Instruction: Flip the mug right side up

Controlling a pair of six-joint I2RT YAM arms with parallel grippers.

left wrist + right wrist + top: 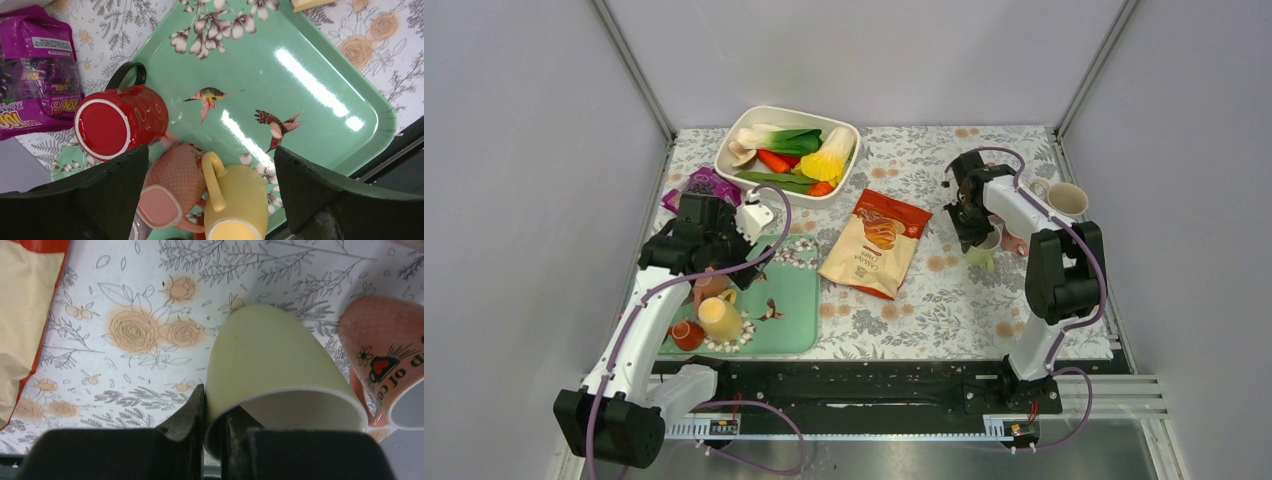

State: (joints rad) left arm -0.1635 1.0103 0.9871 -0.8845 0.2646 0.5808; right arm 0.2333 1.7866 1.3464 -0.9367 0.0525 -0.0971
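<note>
Pale green, the mug (270, 355) sits at about 3 o'clock on the worktop (125, 300). It is well to the right of the orange snack bag (876, 243) and just beside a pink mug (385, 340) at its own 3 o'clock. The right hand (212, 425) pinches the wall of the green mug at the rim, one finger inside the mouth and one outside, pressed onto that thin edge only.

The mouth faces back toward the wrist and the closed base points away, toward 12 o'clock in the wrist view. The long axis runs base to mouth, roughly along the fingers. It looks tilted to me, neither flat on its side nor fully upright. I cannot tell whether the base touches the worktop. The handle shows at the front, toward 6 o'clock.

My worry is the grip. With a hold on one spot of the rim, the mug could pivot about the fingers under its own weight, or slide out if the wrist rolls fast. The pink mug is so close that a swing of the green one toward 3 o'clock could knock it. Letting go before the base sits flat could tip it over.

The left hand (210, 155) hangs spread, holding nothing, over the green tray (310, 85) at 9 o'clock.
</note>
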